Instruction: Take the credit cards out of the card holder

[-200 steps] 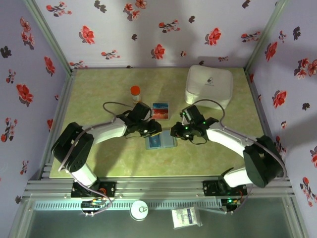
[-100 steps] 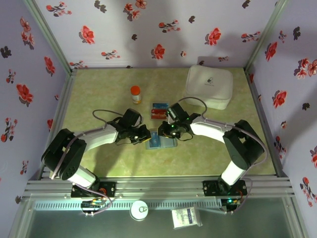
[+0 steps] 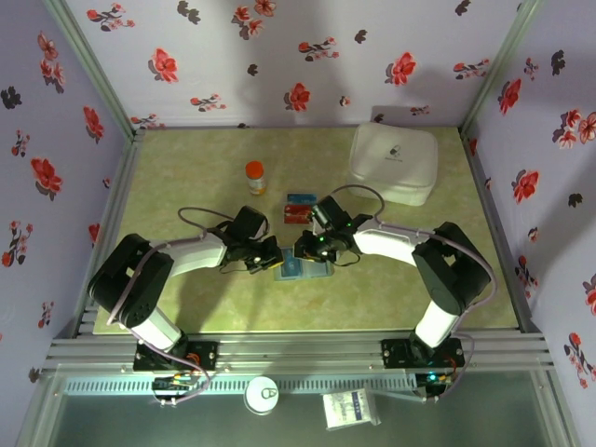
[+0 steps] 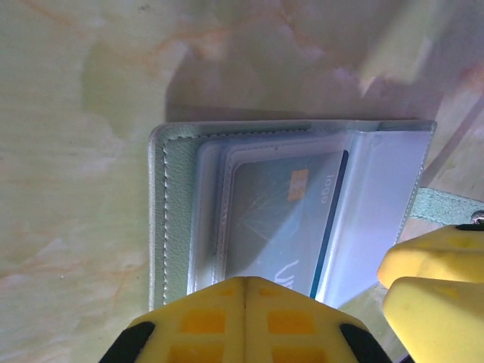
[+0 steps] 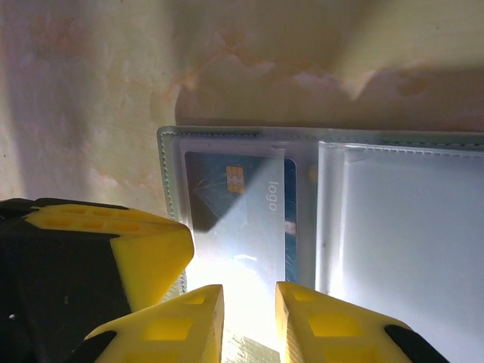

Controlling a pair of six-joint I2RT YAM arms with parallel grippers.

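Observation:
The card holder [image 3: 309, 271] lies open and flat on the table, its stitched grey-green edge [image 4: 160, 219] on the left. A blue credit card [image 4: 281, 218] with a gold chip sits inside its clear left sleeve [image 5: 240, 203]; the right sleeve [image 5: 408, 227] looks pale. Two more credit cards, one red [image 3: 295, 216] and one blue [image 3: 300, 198], lie loose on the table behind the holder. My left gripper [image 4: 246, 284] is shut, fingertips together at the holder's near left edge [image 3: 271, 257]. My right gripper [image 5: 249, 299] hovers over the blue card's near end [image 3: 305, 248], jaws slightly apart with nothing between them.
A big white rounded case [image 3: 393, 163] stands at the back right. A small bottle with an orange cap [image 3: 254, 176] stands at the back left of centre. The two grippers are nearly touching over the holder; the left finger [image 5: 113, 242] crowds the right wrist view.
Both arms have drawn in and lowered onto the card holder, the right one swinging left. The left gripper's jaws have closed.

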